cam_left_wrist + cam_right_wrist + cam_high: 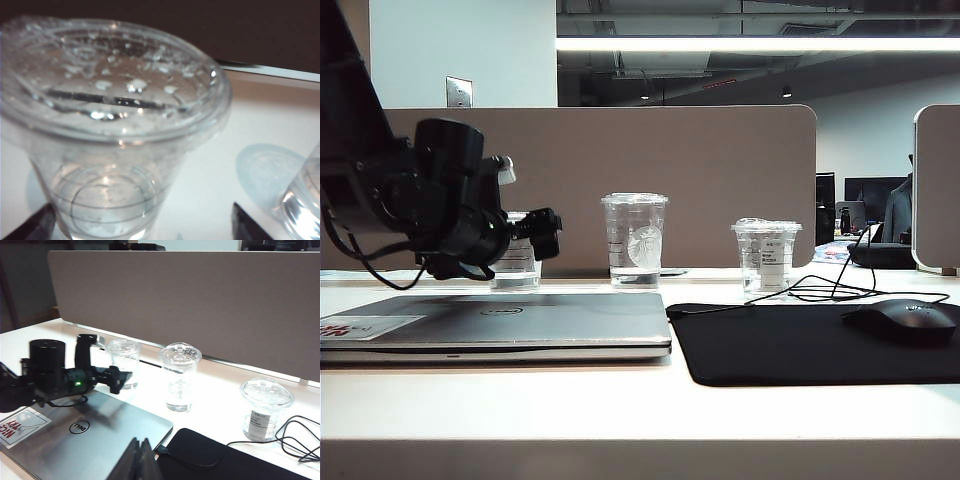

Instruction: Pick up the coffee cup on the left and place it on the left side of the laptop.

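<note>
Exterior view: left gripper [542,238] reaches over the laptop [510,322] to the coffee cup [516,262].
Its fingers [35,226] stand spread, one on each side of the cup's middle (whether they touch it is unclear); the cup stands on the table [620,410] just behind the laptop. Right gripper [139,460], fingers pressed together, hangs outside this view.

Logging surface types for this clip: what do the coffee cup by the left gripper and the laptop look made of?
Coffee cup: clear, glossy thin plastic; you see straight through it, and its lid is crinkled. Laptop: silver-grey lid with a matt, brushed-looking sheen, probably metal, possibly painted plastic. Left gripper: jaws open around the cup.
</note>
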`<act>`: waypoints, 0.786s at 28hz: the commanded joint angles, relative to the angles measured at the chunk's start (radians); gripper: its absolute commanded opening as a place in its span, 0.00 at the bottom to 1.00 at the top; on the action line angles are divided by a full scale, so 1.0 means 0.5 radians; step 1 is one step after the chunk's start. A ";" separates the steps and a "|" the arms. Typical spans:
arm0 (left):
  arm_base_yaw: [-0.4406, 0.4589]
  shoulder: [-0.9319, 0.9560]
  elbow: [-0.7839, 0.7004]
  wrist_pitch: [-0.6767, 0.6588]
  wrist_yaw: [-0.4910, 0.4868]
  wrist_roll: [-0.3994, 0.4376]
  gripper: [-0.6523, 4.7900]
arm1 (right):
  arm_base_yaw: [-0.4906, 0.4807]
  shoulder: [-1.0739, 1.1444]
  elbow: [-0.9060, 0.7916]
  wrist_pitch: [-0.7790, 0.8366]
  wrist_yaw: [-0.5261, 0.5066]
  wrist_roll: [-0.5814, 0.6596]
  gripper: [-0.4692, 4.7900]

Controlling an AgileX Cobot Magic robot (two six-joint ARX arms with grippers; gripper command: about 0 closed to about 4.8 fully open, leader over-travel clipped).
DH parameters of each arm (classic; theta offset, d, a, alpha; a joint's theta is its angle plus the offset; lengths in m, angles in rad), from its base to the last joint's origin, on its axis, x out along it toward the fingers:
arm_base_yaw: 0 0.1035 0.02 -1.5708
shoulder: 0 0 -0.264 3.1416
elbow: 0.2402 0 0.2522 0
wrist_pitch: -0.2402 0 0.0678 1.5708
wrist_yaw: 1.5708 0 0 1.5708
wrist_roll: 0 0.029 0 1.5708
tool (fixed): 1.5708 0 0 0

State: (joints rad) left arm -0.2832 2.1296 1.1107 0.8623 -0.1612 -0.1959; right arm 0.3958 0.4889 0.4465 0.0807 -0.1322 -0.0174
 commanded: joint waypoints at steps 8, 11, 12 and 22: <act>0.001 0.187 0.195 0.036 -0.098 0.010 1.00 | 0.002 -0.001 0.016 0.043 -0.005 -0.005 0.09; 0.001 0.223 0.246 0.034 -0.126 0.011 1.00 | 0.002 -0.001 0.016 0.043 -0.005 -0.005 0.09; 0.001 0.232 0.263 0.034 -0.126 0.010 1.00 | 0.002 -0.001 0.016 0.043 -0.005 -0.005 0.09; 0.003 0.333 0.424 0.015 -0.127 0.095 1.00 | 0.002 -0.001 0.016 0.043 -0.006 -0.005 0.09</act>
State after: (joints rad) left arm -0.2829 2.2906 1.3117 0.8635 -0.2245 -0.1600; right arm 0.3958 0.4885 0.4465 0.0837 -0.1326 -0.0174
